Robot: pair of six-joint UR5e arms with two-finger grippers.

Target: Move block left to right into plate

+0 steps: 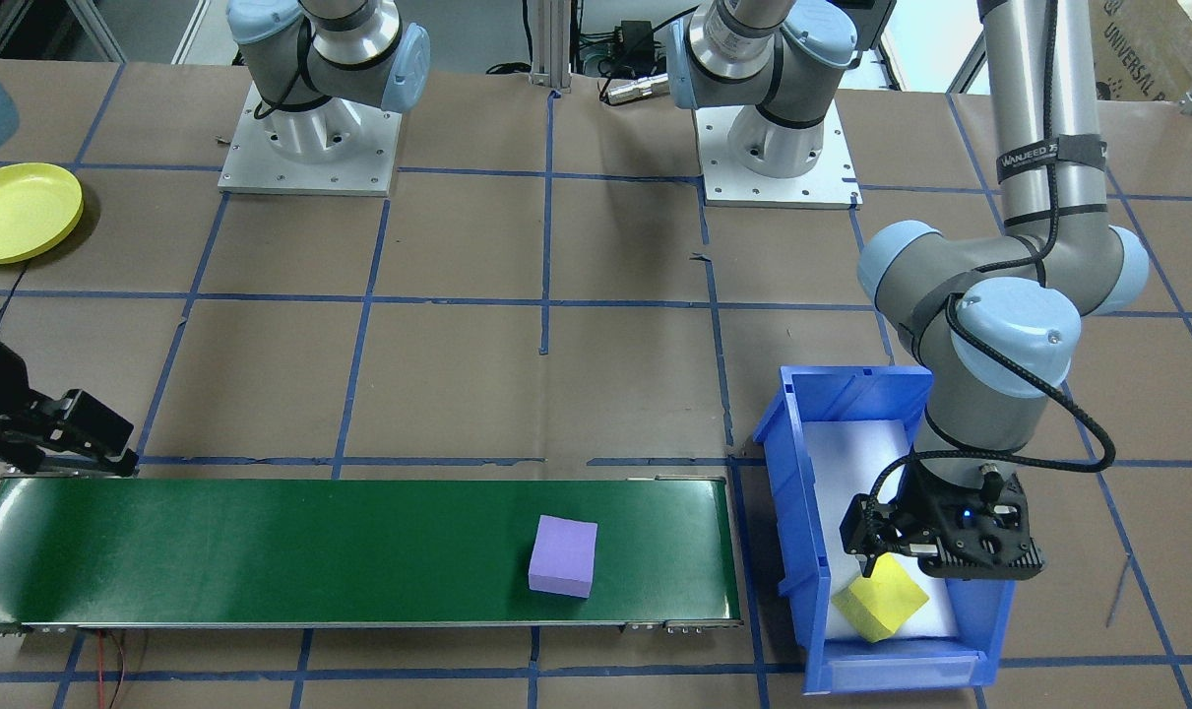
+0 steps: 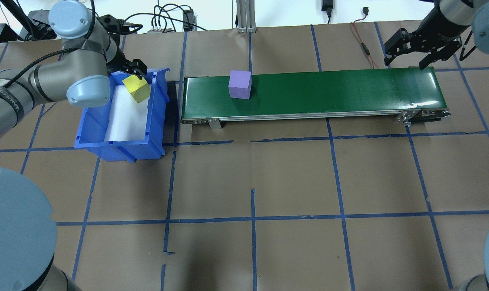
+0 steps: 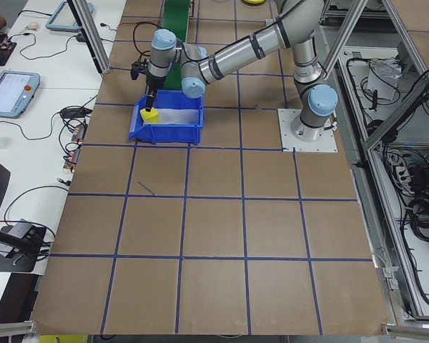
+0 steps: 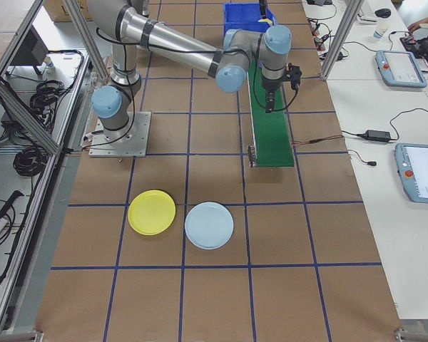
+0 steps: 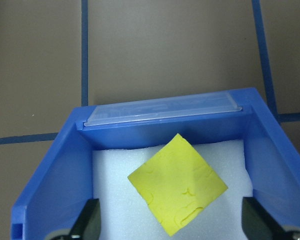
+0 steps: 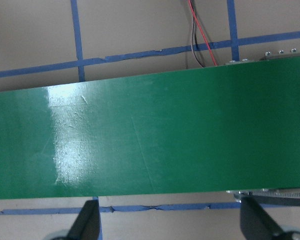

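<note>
Early stage: purple block (image 1: 563, 556) is sitting on the belt (image 1: 261, 551); yellow plate (image 1: 17, 212) is lying empty. Left pincer (image 1: 876, 568), open, is hovering over yellow block (image 1: 881, 600) in bin (image 1: 797, 492); right pincer (image 2: 406, 61), open, is waiting empty.

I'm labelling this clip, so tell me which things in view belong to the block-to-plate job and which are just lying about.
Job:
purple block
yellow block
belt
bin
yellow plate
left end effector
right end effector

Lying about:
light blue plate
red wire
</note>
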